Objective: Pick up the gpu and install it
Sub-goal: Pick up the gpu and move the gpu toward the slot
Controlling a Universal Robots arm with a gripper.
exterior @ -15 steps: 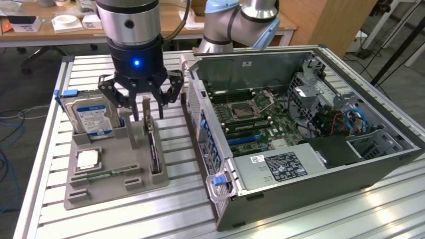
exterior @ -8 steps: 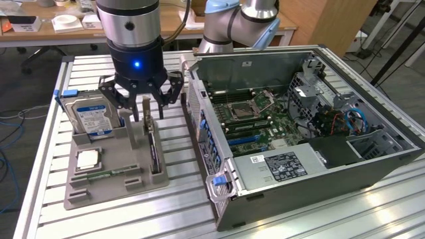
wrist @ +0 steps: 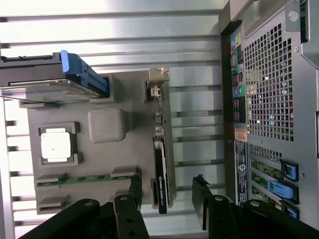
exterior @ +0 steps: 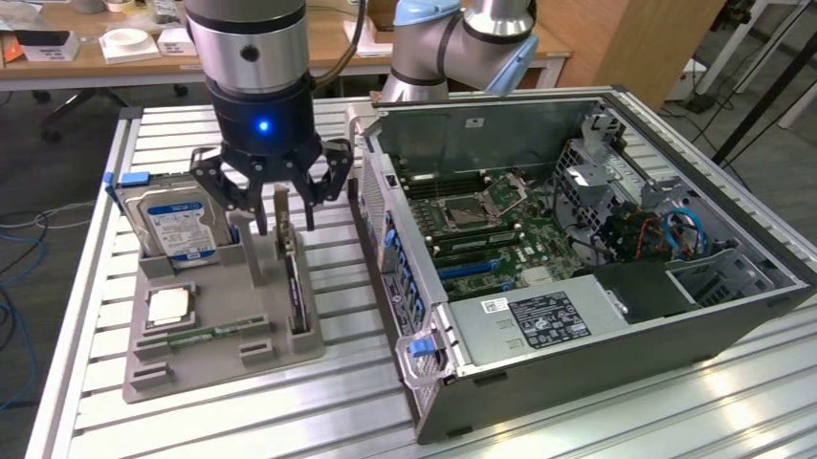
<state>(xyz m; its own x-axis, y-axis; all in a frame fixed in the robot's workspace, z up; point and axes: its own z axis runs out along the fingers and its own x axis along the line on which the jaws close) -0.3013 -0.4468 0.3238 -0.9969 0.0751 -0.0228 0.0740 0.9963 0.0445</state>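
Jaws nearest the wrist camera: black, spread wide, gripping nothing. The gpu (wrist: 160, 174) sits in line with the gap between them, no contact seen. Gpu is a thin dark card standing on edge in a slot of the grey holder (exterior: 249, 301), along the holder's 3 o'clock side in the exterior view, just beside the open pc case (exterior: 575, 316). Exterior view: arm (exterior: 259, 57) comes down at 11 o'clock, jaws hang just above the gpu's far end. Hard drive (exterior: 179, 225) with blue-white label stands upright at the holder's 10 o'clock. Square silvery cpu (exterior: 168, 306) lies flat at 8 o'clock, green memory stick (exterior: 210, 335) stands on edge at 7 o'clock. Holder rests on the slatted metal tabletop (exterior: 344, 402). Case takes up 3 o'clock, side open, motherboard (exterior: 485, 229) showing
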